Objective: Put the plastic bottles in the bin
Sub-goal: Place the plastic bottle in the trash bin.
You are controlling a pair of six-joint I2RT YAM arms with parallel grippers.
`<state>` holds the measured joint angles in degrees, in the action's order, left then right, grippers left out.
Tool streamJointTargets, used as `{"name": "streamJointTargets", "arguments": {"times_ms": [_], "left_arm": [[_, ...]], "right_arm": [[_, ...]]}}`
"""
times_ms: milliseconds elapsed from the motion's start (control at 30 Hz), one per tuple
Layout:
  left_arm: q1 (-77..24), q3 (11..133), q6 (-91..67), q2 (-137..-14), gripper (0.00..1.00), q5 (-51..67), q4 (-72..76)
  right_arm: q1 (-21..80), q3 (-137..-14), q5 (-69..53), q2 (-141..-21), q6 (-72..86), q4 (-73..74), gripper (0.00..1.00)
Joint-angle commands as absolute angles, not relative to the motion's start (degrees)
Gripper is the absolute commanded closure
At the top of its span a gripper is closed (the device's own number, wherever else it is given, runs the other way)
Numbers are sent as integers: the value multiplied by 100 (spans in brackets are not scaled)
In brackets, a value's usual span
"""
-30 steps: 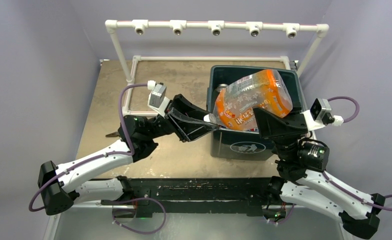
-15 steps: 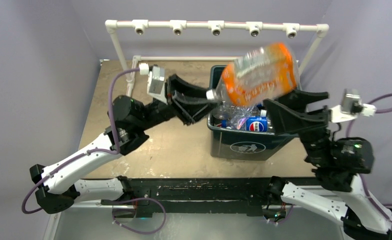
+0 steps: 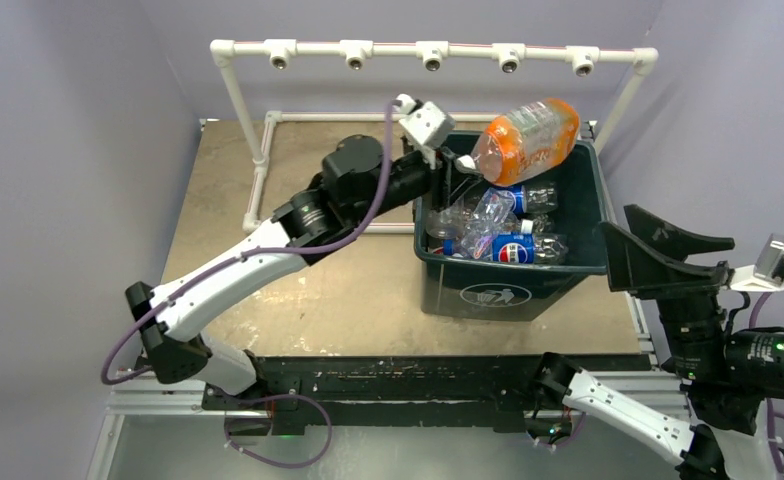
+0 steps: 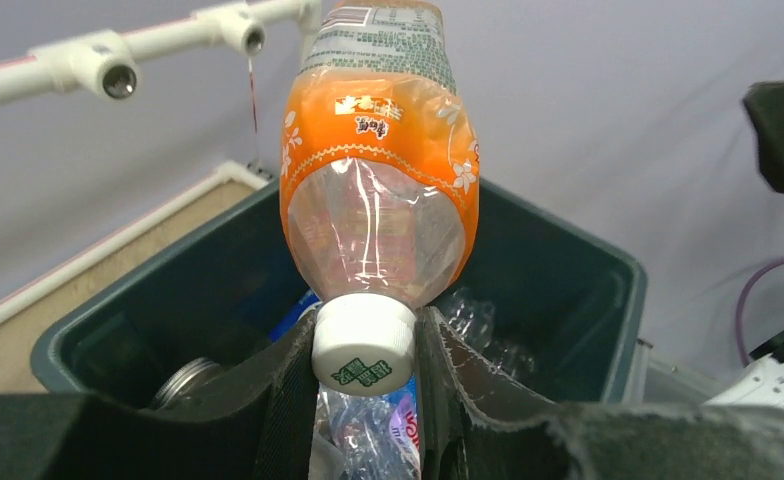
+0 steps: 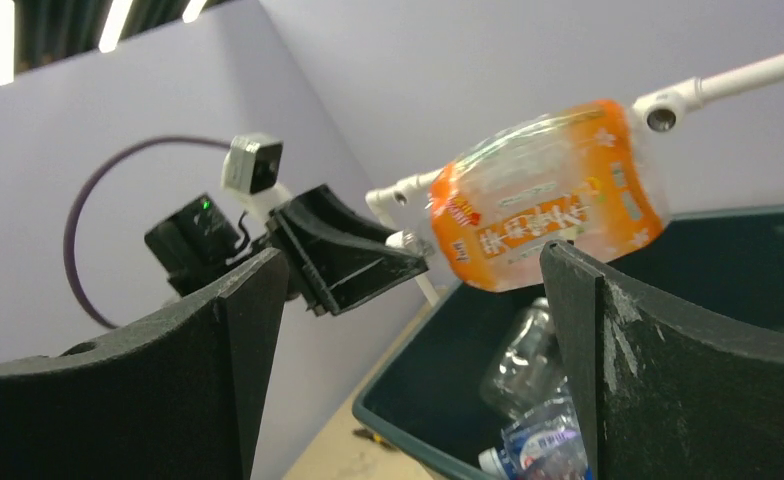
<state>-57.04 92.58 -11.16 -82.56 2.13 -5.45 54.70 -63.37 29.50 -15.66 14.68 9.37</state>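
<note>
Orange-labelled clear plastic bottle is held in the air above the large dark green rectangular plastic bin. It is tilted, with its base raised toward the bin's far right side and its neck pointing back at the left arm. The left gripper is clamped on its white screw cap, one finger on either side, and nothing else touches it. Inside the bin below lie several crushed clear bottles and two blue-labelled bottles. The right gripper is spread wide and empty, just off the bin's near right corner.
</note>
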Motion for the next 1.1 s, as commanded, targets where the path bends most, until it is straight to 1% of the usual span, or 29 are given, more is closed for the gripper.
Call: {"name": "streamJointTargets", "arguments": {"times_ms": [0,233,367,400,433,467,533,567,633,800,933,1000,1067], "left_arm": [[-5830,10133,-884,-8757,100,64,-1501],[-6160,10784,-719,-9429,100,-1222,-2509],[-6258,10899,-686,-9499,100,-1378,-2680],[-6280,10899,-678,-9474,88,-1386,-2675],[-6296,10872,-694,-9430,68,-1383,-2657],[-6308,10827,-736,-9373,52,-1382,-2605],[-6332,10668,-831,-9195,11,-1403,-2395],[-6343,10595,-862,-9099,5,-1399,-2276],[-6352,10412,-912,-8850,1,-1444,-2022],[-6354,9994,-910,-8252,1,-2025,-1540],[-6354,9956,-778,-8098,1,-2862,-1763],[-6354,10004,-746,-8156,1,-2977,-1997],[-6354,10086,-759,-8275,1,-2924,-2226]], "right_arm": [[5520,-6319,2955,-1486,1310,1215,1],[5520,-6256,2959,-1494,1310,1217,1],[5520,-6208,2987,-1485,1310,1191,1],[5520,-6193,2988,-1485,1310,1178,1],[5520,-6182,2988,-1490,1310,1165,1],[5520,-6171,2988,-1496,1303,1160,1],[5520,-6182,2988,-1531,1301,1158,1],[5520,-6191,2988,-1544,1301,1157,1],[5520,-6212,2988,-1570,1293,1160,1],[5520,-6236,3052,-1591,1283,1172,1],[5520,-6228,3330,-1629,1283,1213,1],[5520,-6242,3651,-1719,1277,1263,1],[5520,-6402,3976,-1953,1456,1645,1]]}}
